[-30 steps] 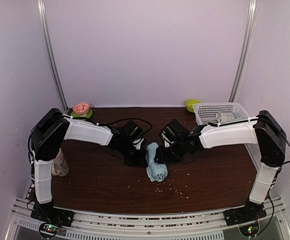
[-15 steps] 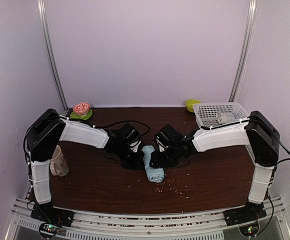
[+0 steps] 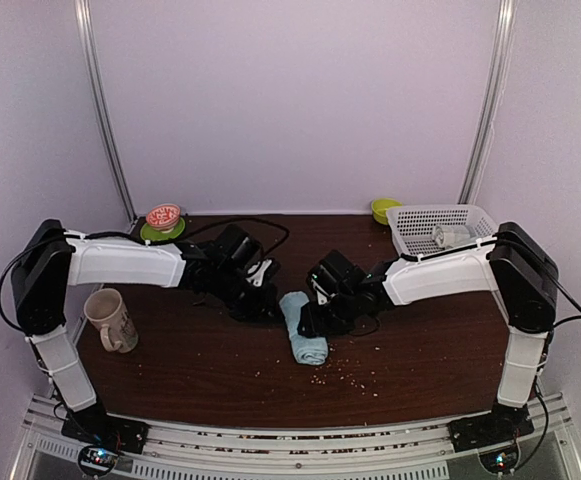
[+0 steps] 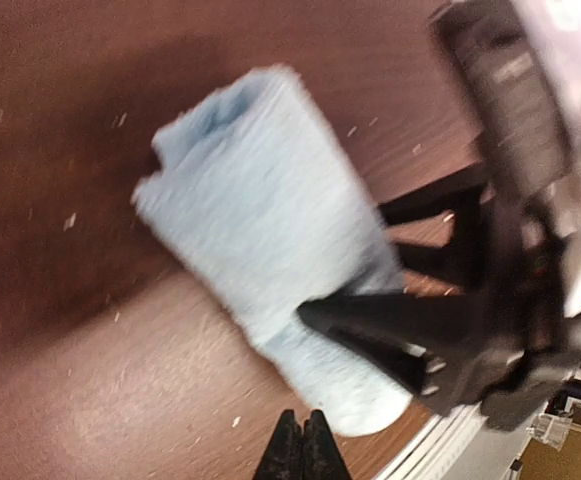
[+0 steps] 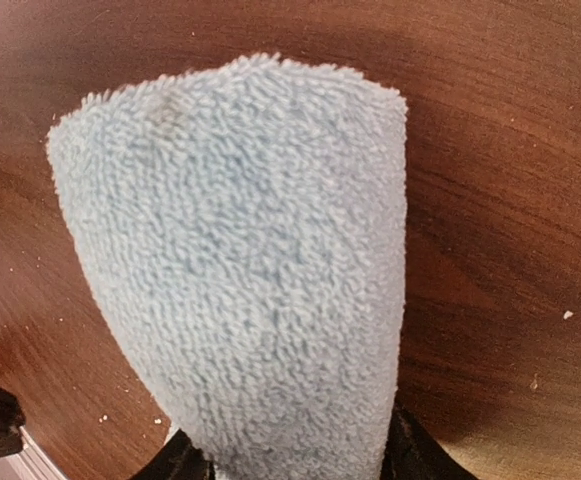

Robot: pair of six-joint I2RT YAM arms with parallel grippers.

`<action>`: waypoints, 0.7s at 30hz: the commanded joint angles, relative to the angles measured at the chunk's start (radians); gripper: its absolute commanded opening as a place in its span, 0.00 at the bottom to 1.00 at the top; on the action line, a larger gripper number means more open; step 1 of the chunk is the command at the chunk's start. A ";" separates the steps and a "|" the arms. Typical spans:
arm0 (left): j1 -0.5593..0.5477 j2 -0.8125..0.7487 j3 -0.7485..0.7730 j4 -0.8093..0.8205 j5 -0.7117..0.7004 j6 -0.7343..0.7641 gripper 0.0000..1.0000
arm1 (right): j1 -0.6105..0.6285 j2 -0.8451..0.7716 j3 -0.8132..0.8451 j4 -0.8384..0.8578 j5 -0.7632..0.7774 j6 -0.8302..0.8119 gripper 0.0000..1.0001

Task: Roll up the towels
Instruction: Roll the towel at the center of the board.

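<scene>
Where scattered crumbs (image 3: pixel 345 376) dot the near part of the brown surface (image 3: pixel 190 375), you see the light blue towel (image 3: pixel 309 342) lying rolled at the middle, with a mug (image 3: pixel 106 320) well off to its left. Your right claw (image 3: pixel 306 314) pinches the roll around its middle, one finger on each side, while your left claw (image 4: pixel 303 452) hangs just beside the towel with its tips pressed together. Farther back stand a white basket (image 3: pixel 440 226), a green bowl (image 3: pixel 382 209) and a red bowl (image 3: pixel 163 215) on a green plate (image 3: pixel 152 231).
</scene>
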 commanded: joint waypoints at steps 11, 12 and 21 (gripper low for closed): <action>0.046 0.219 0.210 0.125 0.080 -0.020 0.00 | -0.003 -0.003 -0.057 0.014 0.009 -0.020 0.51; 0.046 0.231 0.212 0.131 0.087 -0.022 0.00 | -0.005 -0.004 -0.060 0.015 0.007 -0.021 0.51; 0.083 0.350 0.255 0.163 0.103 -0.046 0.00 | -0.008 -0.060 -0.087 0.008 -0.006 -0.039 0.53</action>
